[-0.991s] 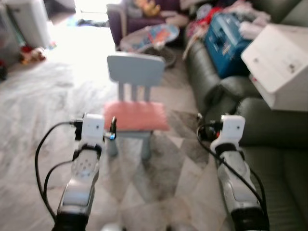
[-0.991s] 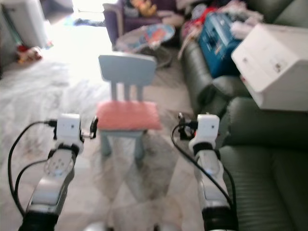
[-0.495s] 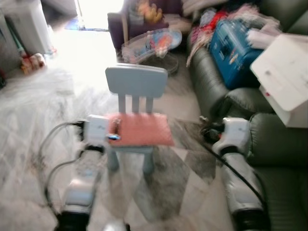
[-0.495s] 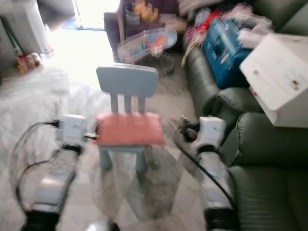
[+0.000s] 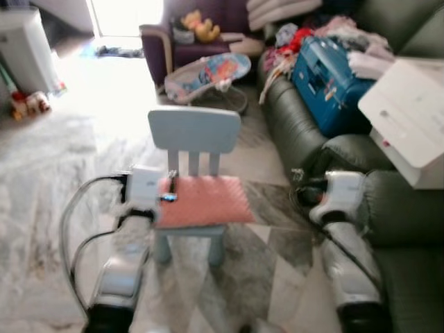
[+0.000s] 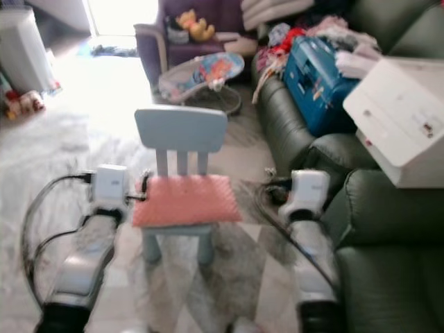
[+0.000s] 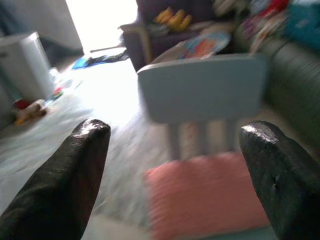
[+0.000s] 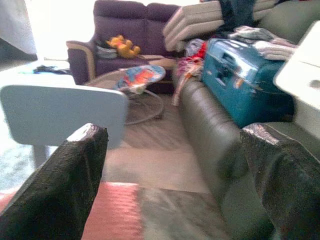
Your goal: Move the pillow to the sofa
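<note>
Pillow [image 5: 202, 200], pink, lies flat on the seat of the small blue chair [image 5: 195, 130], long axis crosswise, directly ahead between both arms. Left gripper [image 7: 175, 180] is nearer, at the pillow's left edge; right gripper [image 8: 175, 185] is toward the sofa [image 5: 388, 208]. Both are spread wide, empty.

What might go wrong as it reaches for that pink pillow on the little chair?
The chair looks light, so a push from the left pincer at its edge might tip it. The sofa already carries a white box and suitcase, but the near seat has room to put down the pillow.
</note>
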### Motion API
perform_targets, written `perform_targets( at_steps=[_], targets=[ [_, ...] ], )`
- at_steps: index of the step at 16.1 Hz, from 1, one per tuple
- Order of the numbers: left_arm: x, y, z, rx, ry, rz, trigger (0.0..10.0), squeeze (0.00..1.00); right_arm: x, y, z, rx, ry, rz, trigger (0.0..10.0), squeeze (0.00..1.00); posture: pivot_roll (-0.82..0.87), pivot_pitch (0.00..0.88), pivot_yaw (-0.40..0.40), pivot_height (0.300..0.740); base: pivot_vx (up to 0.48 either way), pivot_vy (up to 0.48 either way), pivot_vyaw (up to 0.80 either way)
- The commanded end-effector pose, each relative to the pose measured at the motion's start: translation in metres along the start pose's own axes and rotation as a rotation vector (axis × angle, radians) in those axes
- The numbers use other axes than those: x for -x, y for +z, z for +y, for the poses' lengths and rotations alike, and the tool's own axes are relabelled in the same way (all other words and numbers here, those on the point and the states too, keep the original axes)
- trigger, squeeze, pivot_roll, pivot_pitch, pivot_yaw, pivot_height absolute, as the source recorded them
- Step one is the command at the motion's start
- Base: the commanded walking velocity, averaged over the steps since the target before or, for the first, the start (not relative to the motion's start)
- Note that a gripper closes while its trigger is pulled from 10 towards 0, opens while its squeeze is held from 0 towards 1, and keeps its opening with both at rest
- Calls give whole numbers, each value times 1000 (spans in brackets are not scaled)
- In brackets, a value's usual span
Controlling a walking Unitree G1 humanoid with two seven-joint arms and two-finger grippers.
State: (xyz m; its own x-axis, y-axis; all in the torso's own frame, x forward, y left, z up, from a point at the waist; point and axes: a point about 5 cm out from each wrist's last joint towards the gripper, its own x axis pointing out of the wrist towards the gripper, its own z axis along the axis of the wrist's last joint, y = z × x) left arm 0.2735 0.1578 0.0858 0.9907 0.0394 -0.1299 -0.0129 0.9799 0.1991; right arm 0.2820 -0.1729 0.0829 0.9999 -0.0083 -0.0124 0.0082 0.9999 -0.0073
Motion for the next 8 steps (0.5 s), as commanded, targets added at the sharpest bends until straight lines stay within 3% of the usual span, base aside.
perform_targets(
  at_steps=[1, 8],
  targets=[
    [-3, 10, -6, 3, -14, -37, 10000, 0, -2, 5, -11, 20, -29, -16, 10000, 0, 26, 0, -44, 740, 277, 394, 0],
    [-2, 14, -10, -2, -31, -61, 10000, 0, -2, 5, -10, 22, -29, -19, 10000, 0, 25, 0, -41, 740, 467, 0, 0]
  ],
)
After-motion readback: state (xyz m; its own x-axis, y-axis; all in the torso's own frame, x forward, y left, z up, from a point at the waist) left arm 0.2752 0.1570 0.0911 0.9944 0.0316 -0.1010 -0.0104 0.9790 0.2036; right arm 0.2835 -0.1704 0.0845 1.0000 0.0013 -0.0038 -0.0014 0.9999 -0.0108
